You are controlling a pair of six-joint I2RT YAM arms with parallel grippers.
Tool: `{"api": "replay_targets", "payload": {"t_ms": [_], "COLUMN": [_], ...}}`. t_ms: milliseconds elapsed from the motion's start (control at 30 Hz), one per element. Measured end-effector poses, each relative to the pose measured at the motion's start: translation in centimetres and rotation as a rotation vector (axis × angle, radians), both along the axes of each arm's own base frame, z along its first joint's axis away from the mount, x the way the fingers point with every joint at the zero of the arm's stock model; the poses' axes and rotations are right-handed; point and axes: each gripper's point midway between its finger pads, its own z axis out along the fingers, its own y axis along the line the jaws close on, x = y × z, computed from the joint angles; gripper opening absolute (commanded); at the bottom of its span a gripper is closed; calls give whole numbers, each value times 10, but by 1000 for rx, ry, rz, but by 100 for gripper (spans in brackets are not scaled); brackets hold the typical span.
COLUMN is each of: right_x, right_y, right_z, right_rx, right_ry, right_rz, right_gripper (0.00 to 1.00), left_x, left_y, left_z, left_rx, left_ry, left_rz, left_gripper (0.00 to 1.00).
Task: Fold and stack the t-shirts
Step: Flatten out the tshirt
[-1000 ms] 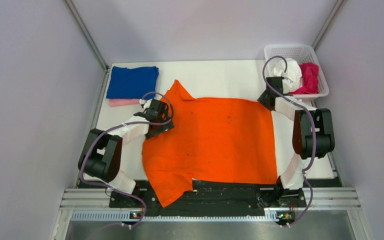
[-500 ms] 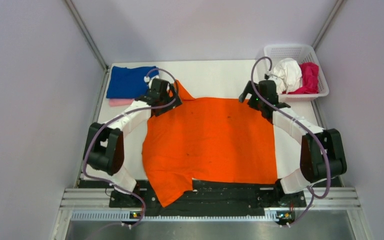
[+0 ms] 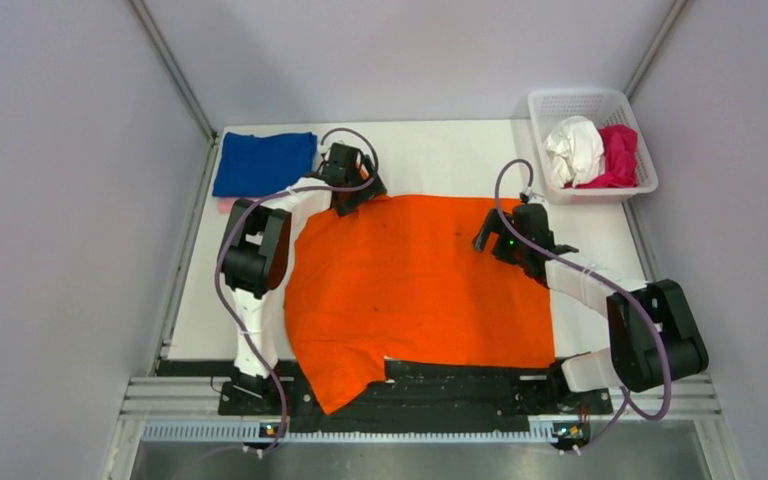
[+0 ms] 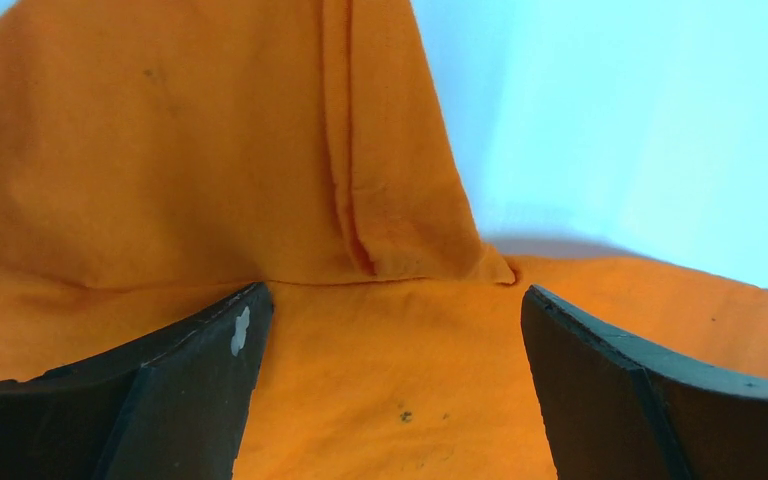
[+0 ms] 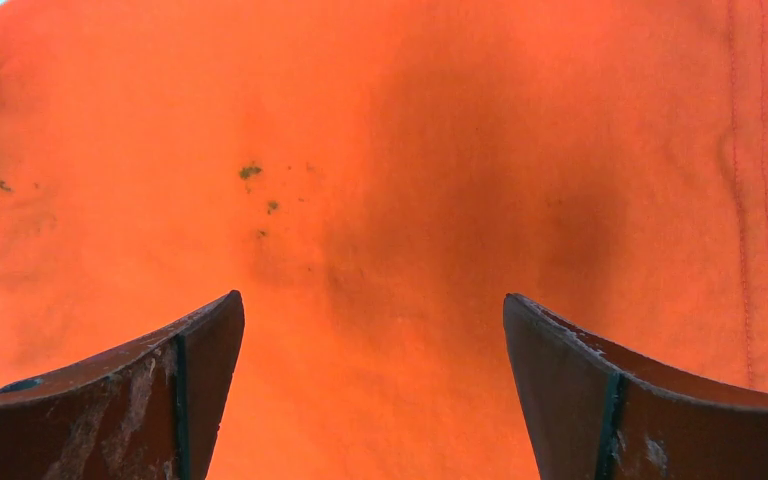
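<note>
A bright orange t-shirt (image 3: 420, 285) lies spread flat across the table, one sleeve hanging over the near edge. My left gripper (image 3: 352, 190) is open over its far left corner, where a sleeve (image 4: 380, 150) sticks out from the body. My right gripper (image 3: 495, 238) is open just above the shirt's far right part (image 5: 380, 200), holding nothing. A folded royal blue shirt (image 3: 264, 163) lies on a pale pink one (image 3: 226, 205) at the far left. A white shirt (image 3: 573, 150) and a magenta shirt (image 3: 619, 155) lie crumpled in the basket.
A white plastic lattice basket (image 3: 585, 101) stands at the far right corner. The black mounting rail (image 3: 460, 385) runs along the near edge. Grey walls close in both sides.
My left gripper has moved farther away and right, to the shirt's far left corner. My right gripper has come nearer and left from beside the basket, onto the shirt's far right part.
</note>
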Motion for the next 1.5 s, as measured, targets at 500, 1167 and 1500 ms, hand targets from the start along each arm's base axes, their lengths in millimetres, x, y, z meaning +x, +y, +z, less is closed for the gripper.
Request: {"api": "replay_targets", "payload": {"t_ms": [500, 1167, 1500], "right_x": [1, 3, 2], "right_y": [-6, -19, -25], "right_z": [-1, 7, 19], "right_rx": [-21, -81, -113], "right_ry": [-1, -11, -2], "right_rz": [-31, -66, -84], "right_gripper": [99, 99, 99], "left_x": [26, 124, 34], "left_y": [-29, -76, -16], "left_z": [4, 39, 104], "left_rx": [-140, -236, 129], "left_ry": [-49, -266, -232], "left_rz": [-29, -102, -93], "left_gripper": [99, 99, 99]}}
